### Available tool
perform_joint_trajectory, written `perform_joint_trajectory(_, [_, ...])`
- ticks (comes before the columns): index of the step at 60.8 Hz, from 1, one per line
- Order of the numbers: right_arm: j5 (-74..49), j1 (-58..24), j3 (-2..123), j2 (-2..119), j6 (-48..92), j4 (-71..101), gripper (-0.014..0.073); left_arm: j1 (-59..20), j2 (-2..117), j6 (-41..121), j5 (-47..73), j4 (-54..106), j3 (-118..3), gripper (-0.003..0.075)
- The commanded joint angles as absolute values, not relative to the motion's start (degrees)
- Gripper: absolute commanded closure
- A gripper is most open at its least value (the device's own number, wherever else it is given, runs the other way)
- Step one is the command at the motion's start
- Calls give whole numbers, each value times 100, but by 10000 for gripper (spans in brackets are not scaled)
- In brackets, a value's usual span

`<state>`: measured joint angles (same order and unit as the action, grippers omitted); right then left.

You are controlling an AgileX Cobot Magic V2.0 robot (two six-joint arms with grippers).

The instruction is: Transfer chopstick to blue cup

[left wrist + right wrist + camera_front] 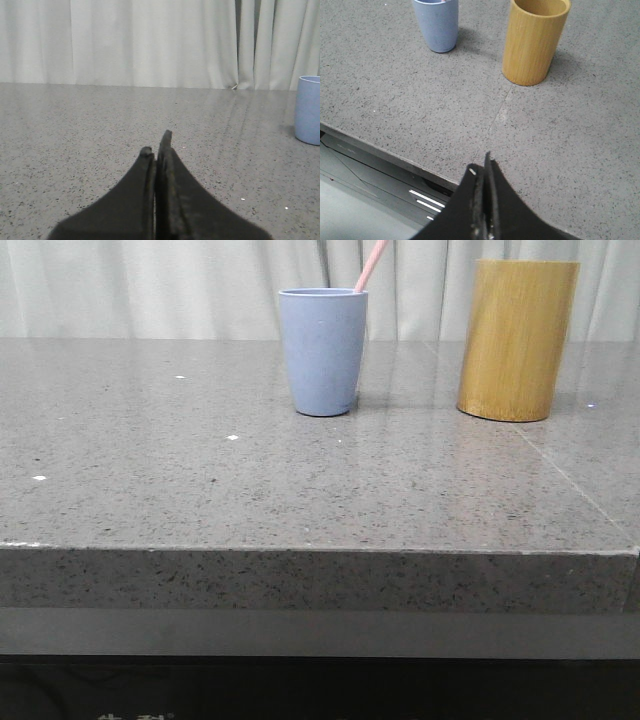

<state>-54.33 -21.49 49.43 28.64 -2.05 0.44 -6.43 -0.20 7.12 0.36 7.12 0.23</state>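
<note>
The blue cup [323, 352] stands upright at the back middle of the grey table. A thin pale pink chopstick [371, 266] leans out of its right rim and runs off the top of the front view. The cup also shows in the left wrist view [308, 110] and in the right wrist view [437, 22]. My left gripper [158, 145] is shut and empty, low over the table, well to the left of the cup. My right gripper [483, 165] is shut and empty above the table's front edge. Neither gripper shows in the front view.
A taller tan bamboo cylinder [517, 340] stands to the right of the blue cup; it looks empty from above in the right wrist view [535, 40]. White curtains [150, 285] hang behind the table. The table's front edge [320, 552] runs across the view.
</note>
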Motion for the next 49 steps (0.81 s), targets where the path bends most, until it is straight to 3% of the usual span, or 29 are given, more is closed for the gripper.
perform_joint_trajectory(1, [-5039,-2129,5084,2885,-198,0,660,-633,-154,681,-457,767,90,739])
perform_joint_trajectory(34, [-5011,-2129,5069,2876,-190,0,660,-633,-154,681,-457,767,90,739])
perform_joint_trajectory(49, [-2935,-1065,3357,1740,-192,-35,660,-633,-154,681,-457,767,90,739])
